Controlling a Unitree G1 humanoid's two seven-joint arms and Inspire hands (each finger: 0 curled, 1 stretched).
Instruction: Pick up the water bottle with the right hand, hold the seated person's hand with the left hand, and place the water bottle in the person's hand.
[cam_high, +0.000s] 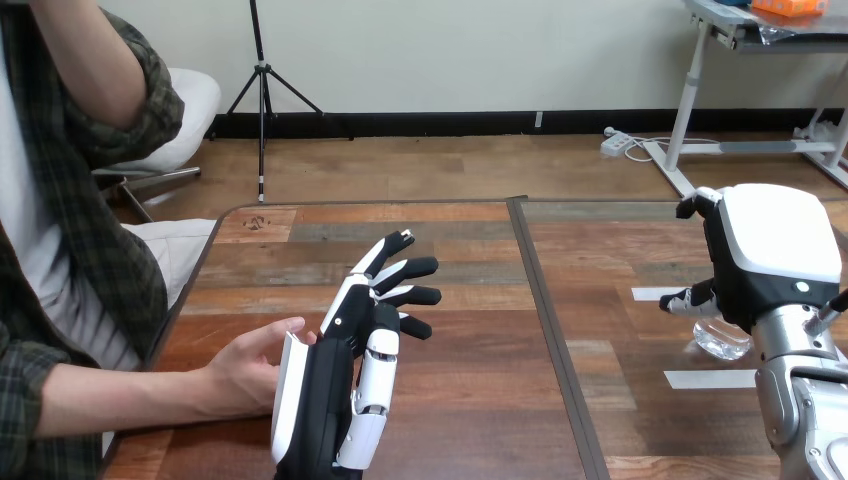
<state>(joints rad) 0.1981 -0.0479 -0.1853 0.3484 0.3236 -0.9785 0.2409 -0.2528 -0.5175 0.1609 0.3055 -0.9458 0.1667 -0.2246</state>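
My right hand (770, 255) is at the right side of the table, open at the clear water bottle (722, 342). Only the bottle's lower end shows, under the palm and standing on the table. The thumb (688, 299) is toward its near side and the fingers (697, 204) are toward its far side. My left hand (345, 375) stands on edge at the left-centre of the table, open, with its fingers (395, 270) straight and spread, pointing mostly to my right. The person's hand (250, 365) lies palm-in against the white back of my left hand, touching it. My left hand does not grip it.
Two white tape strips (712, 379) mark the table near the bottle. A dark seam (545, 310) runs down the table between its two halves. The person's forearm (110, 395) reaches in from the left edge.
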